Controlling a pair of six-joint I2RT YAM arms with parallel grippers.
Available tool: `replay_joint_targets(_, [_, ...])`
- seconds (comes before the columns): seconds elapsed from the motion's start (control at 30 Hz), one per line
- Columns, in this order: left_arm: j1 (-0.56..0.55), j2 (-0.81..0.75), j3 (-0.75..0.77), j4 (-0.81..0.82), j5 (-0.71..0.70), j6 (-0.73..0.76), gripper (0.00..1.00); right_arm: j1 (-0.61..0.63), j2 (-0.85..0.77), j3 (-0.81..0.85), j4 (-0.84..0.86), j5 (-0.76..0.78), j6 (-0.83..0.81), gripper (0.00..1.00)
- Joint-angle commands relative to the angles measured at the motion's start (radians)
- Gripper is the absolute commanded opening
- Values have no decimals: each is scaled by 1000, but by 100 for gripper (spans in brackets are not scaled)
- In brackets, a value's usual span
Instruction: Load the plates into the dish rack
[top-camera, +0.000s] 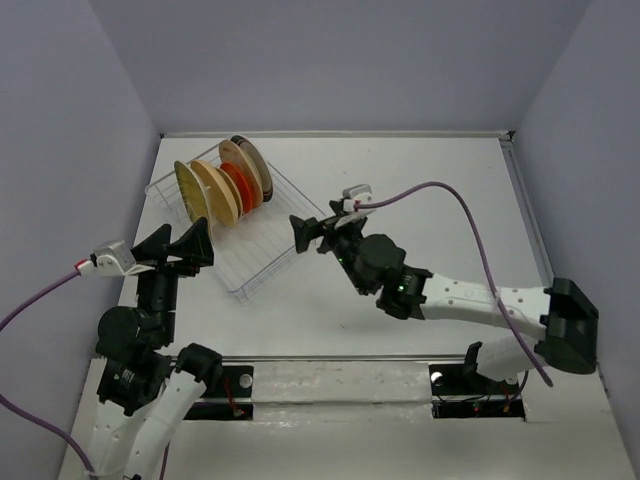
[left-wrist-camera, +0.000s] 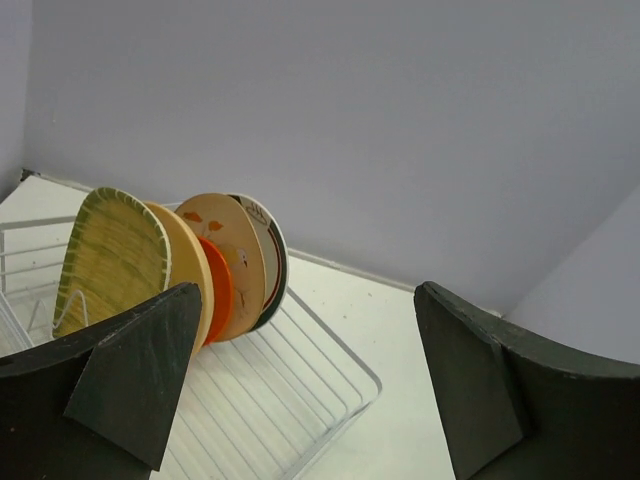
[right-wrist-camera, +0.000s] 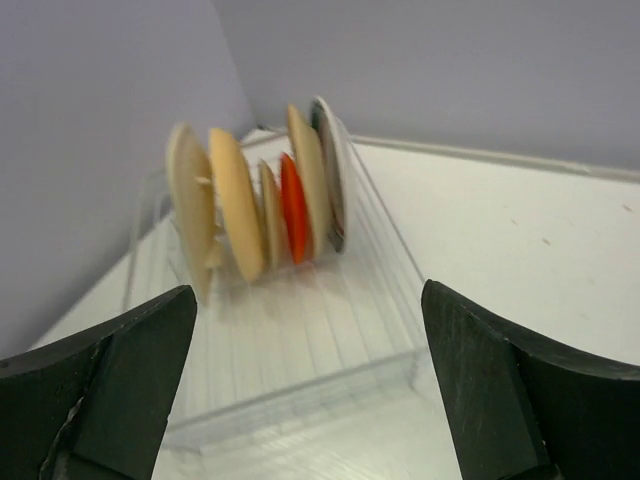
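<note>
The white wire dish rack (top-camera: 272, 266) sits at the back left of the table. Several plates stand upright in its far half: a yellow woven-look one (top-camera: 188, 192), a tan one (top-camera: 215, 190), an orange-red one (top-camera: 236, 185), a cream one (top-camera: 248, 168) and a dark-rimmed one (top-camera: 262, 165). My left gripper (top-camera: 178, 243) is open and empty, just left of the rack's near end. My right gripper (top-camera: 318, 228) is open and empty, just right of the rack. The left wrist view shows the rack (left-wrist-camera: 335, 372) and the yellow plate (left-wrist-camera: 110, 260). The right wrist view shows them blurred, the rack (right-wrist-camera: 300, 345) and the orange-red plate (right-wrist-camera: 292, 208).
Grey-lilac walls close in the white table (top-camera: 430, 220) at the back and both sides. A purple cable (top-camera: 450, 195) arcs over the right arm. The rack's near half holds no plates.
</note>
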Motion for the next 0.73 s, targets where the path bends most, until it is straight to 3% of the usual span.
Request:
replay_joint_targets(0.0, [3, 24, 2, -62, 96, -6, 99, 5, -279, -256, -161, 135, 129, 100])
replay_joint_targets(0.2, [3, 14, -33, -45, 208, -83, 99, 5, -657, -536, -459, 197, 367, 100])
replay_joint_targets(0.37, [3, 115, -39, 29, 321, -157, 99, 5, -933, -682, -581, 169, 499, 100])
replay_joint_targets(0.57, [3, 132, -84, 139, 416, -200, 99, 5, -1056, -698, -702, 172, 532, 100])
replay_joint_targets(0.7, [3, 131, -88, 119, 419, -186, 99, 5, -1035, -690, -711, 183, 533, 100])
